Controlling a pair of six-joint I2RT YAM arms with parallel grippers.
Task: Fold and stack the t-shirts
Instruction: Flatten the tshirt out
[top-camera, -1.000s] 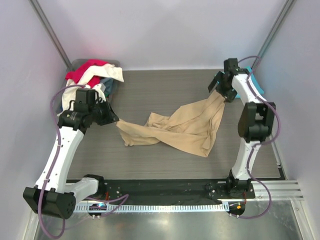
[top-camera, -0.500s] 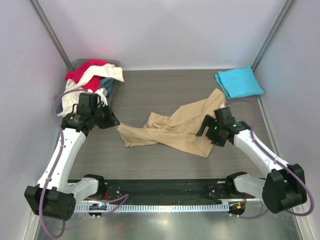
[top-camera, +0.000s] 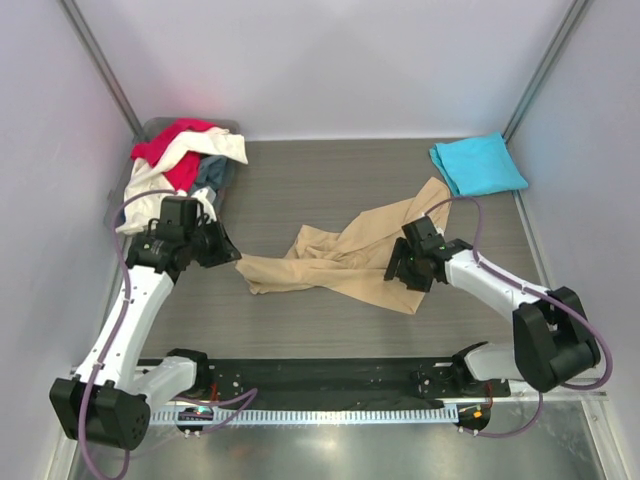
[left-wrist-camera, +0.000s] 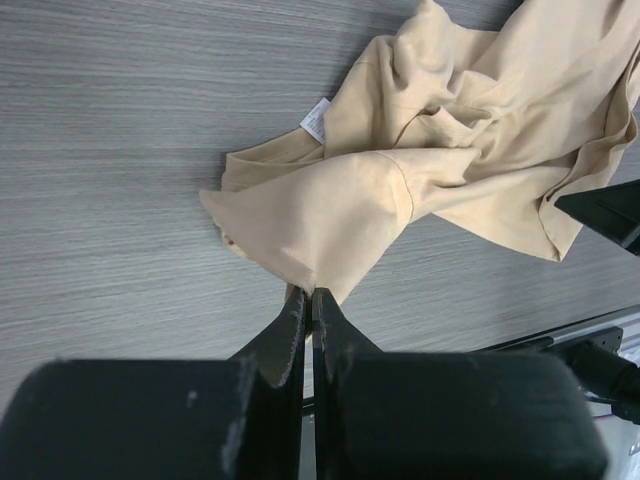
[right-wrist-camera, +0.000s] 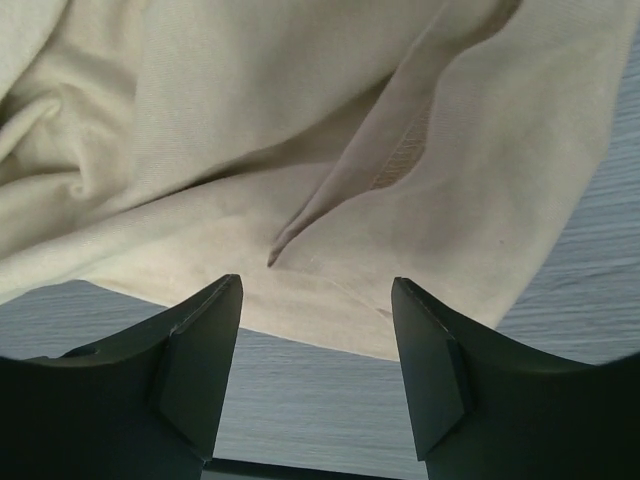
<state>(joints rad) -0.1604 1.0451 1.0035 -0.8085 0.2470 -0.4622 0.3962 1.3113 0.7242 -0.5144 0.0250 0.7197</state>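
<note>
One tan t-shirt, left fingers perhaps pinching edge

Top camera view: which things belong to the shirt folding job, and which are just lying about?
Job: crumpled tan cloth t-shirt; folded turquoise cloth t-shirt; heap of red, white and dark shirts.
Lying about: grey plastic bin; silver metal rail.

A grey wood-grain tabletop is enclosed on three sides by plain, pale lavender-white walls. A slanted grey metal post is seen in the back left corner, and a second grey post in the back right. Along the near edge a black mounting plate is laid, fronted by a toothed pale rail and a brushed metal sheet. The scene is lit softly and evenly.
</note>
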